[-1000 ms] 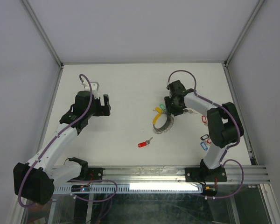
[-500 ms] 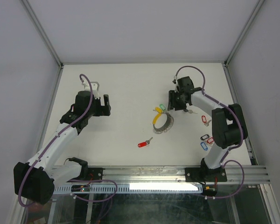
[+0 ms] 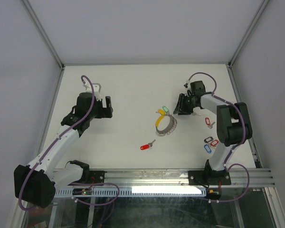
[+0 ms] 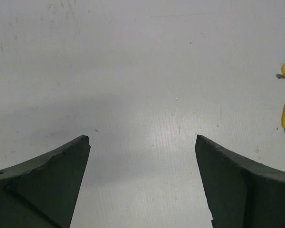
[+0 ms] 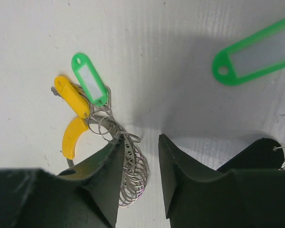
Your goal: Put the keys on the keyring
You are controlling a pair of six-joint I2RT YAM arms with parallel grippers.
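From my seat the keyring (image 5: 135,171) lies flat on the surface (image 3: 128,85) a little toward 3 o'clock from its middle. A green tag (image 5: 89,78) and a yellow tag (image 5: 72,97) fan out from its 11 o'clock side, so I judge those 2 keys are threaded on. The right pincer (image 5: 140,137) hangs just beside the ring at its 1 o'clock. Its jaws are parted only narrowly, with some bare surface showing through the gap and nothing held. In its wrist view the coiled wire runs along the inner side of 1 finger, close enough that I cannot tell whether they touch. I read that pose as lining up to pin or lift the wire, since the ring needs steadying before another key goes on. A second green tag (image 5: 254,52) shows blurred at 2 o'clock in that view, and I cannot tell whether it lies flat or hangs. The left pincer (image 3: 108,107) sits well apart at 9 o'clock from the ring, jaws spread wide and empty above bare surface, which looks like waiting room to keep it out of the right arm's way. A red-tagged key (image 3: 146,147) rests alone at the ring's 7 o'clock. More loose keys (image 3: 209,143) cluster at its 4 o'clock beside the right arm, so most of the threading is not yet done.
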